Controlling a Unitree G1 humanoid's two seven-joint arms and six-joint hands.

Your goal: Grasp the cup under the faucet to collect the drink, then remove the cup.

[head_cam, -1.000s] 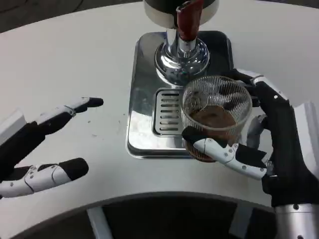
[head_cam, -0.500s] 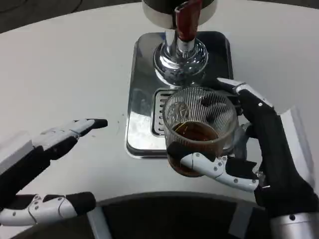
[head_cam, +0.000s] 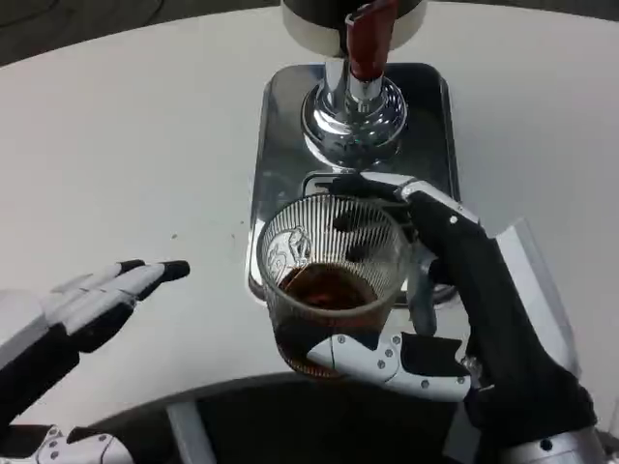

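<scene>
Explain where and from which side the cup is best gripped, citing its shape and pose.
Grip the cup round its ribbed side wall, coming from the right, as the right hand does. It stands upright, open-topped, with drink in it, so a side wrap likely keeps it level.

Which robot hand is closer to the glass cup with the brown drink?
The right hand. It holds the cup, with fingers wrapped around its far side and its near side. The left hand is off to the cup's left, apart from it, holding nothing.
</scene>
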